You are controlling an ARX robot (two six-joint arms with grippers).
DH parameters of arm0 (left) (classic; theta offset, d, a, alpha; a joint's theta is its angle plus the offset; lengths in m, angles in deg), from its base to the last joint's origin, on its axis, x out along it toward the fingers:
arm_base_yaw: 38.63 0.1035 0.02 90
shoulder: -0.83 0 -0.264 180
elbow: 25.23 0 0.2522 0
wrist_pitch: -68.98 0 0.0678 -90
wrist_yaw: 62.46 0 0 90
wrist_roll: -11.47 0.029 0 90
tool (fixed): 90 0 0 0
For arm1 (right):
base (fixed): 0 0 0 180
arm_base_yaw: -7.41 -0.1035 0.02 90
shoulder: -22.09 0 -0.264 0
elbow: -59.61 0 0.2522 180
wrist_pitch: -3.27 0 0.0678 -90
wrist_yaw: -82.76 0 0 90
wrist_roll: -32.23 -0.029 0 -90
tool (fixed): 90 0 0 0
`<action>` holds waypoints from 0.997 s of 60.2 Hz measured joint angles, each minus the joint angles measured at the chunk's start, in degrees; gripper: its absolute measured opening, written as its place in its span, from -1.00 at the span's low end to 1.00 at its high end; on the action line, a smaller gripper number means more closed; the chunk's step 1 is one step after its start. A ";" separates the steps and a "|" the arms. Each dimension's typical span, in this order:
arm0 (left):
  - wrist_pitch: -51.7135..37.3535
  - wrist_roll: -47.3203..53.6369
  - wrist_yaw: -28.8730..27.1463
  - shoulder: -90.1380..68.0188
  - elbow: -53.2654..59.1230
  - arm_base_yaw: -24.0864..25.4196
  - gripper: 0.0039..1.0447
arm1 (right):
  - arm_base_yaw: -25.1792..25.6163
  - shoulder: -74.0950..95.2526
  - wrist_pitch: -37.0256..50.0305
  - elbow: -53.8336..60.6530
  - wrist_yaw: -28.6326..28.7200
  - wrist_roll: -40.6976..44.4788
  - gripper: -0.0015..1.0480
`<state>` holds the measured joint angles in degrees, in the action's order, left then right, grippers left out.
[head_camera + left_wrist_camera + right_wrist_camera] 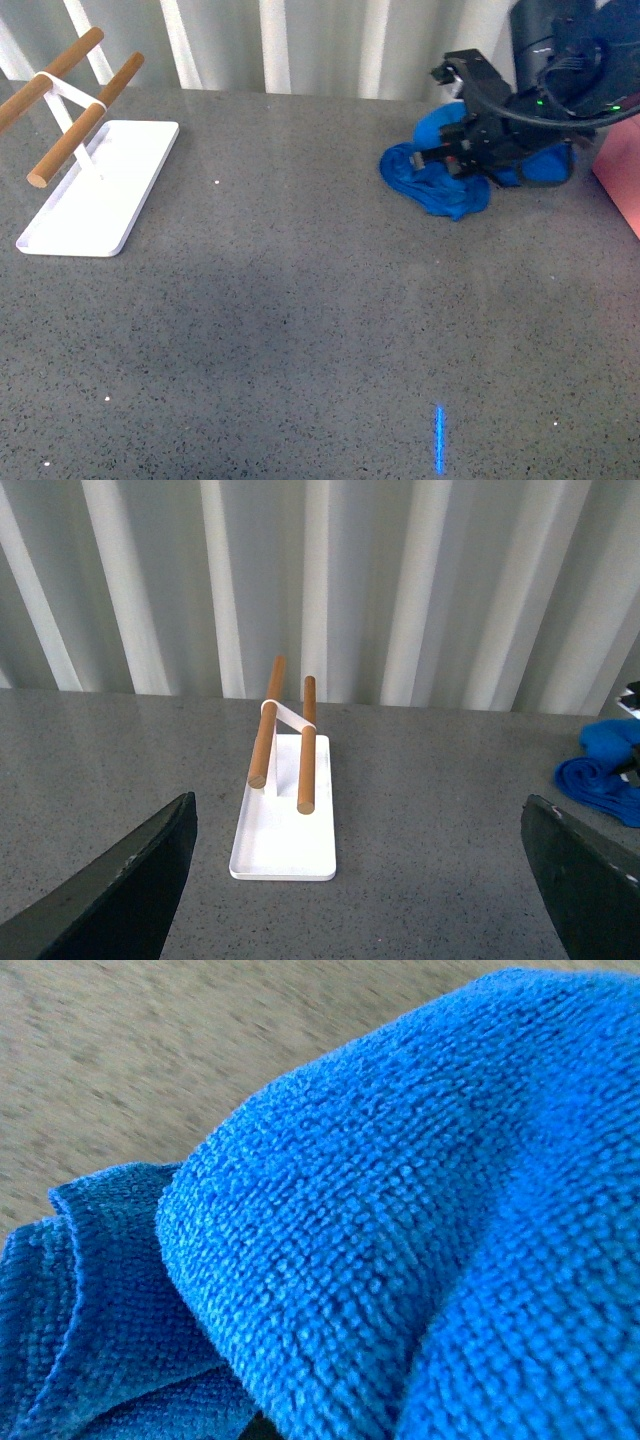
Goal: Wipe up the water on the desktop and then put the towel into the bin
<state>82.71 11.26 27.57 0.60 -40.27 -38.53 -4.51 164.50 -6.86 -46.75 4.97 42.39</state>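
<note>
The towel lies bunched in a soft heap on the desktop, directly under the right gripper. That arm's wrist view is filled with blue loops, so it cannot be told whether its jaws are clenched on the cloth; the left gripper is spread wide and empty. The cloth is judged light, limp and nubby enough to be held without slipping, and a thick fold at the top of the heap is best pinched, so that trailing hems can be lifted over the rim of the bin just beside the right gripper.
</note>
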 joint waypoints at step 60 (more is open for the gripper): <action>0.00 0.00 0.00 0.00 0.00 0.00 0.87 | -0.96 -36.39 6.36 51.56 7.04 7.74 -0.88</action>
<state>82.71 11.26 27.57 0.60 -40.27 -38.53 -5.47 128.11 -0.50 4.81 12.01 50.12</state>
